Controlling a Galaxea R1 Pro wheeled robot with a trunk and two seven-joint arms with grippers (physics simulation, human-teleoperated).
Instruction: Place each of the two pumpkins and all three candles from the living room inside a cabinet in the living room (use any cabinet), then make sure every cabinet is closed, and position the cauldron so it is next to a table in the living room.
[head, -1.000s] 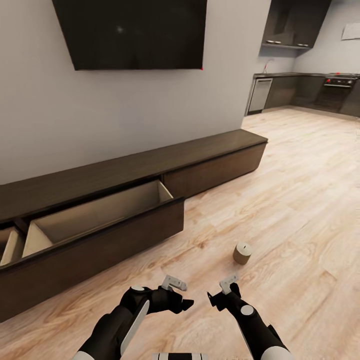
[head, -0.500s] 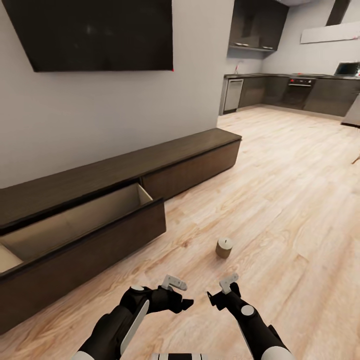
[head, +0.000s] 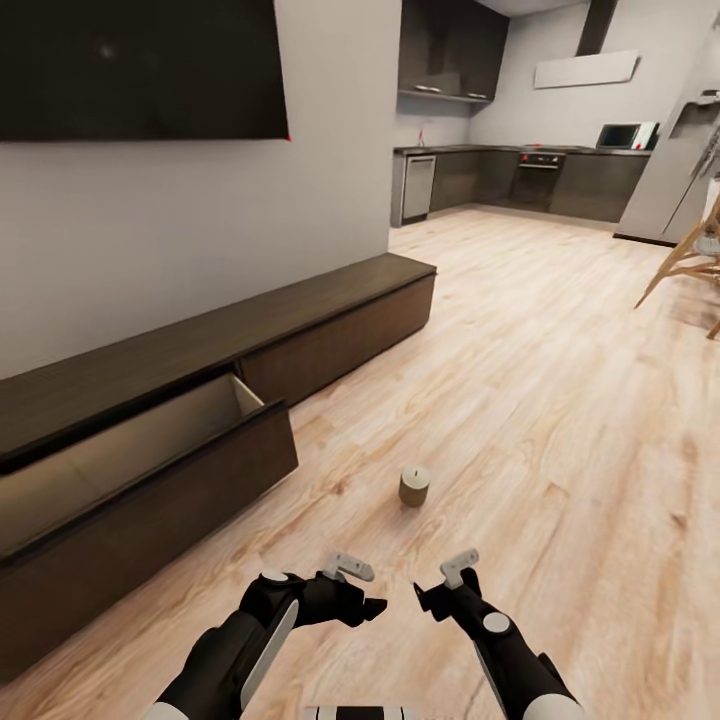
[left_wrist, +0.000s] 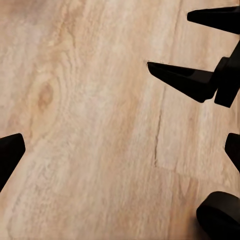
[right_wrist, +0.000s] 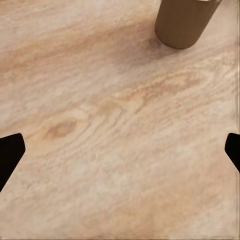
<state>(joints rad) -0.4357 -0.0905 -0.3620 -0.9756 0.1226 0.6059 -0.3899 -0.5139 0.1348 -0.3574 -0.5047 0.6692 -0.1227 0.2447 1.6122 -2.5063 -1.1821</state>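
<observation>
One drawer of the long dark-brown cabinet stands pulled out at the head view's left, its pale wood interior showing nothing in the part that can be seen; the far drawer front beside it is flush. By my judgement the task is early or midway: that drawer has yet to be shut, and no pumpkin or cauldron is in sight here. One candle stands upright on the plank floor, apart from the cabinet and a little ahead of both arms, waiting to be picked up and stowed. The right wrist view catches its brown side near the frame edge. The left gripper hangs low over bare boards, fingers spread wide, holding nothing. The right gripper is likewise spread wide and empty, the candle just beyond its reach.
</observation>
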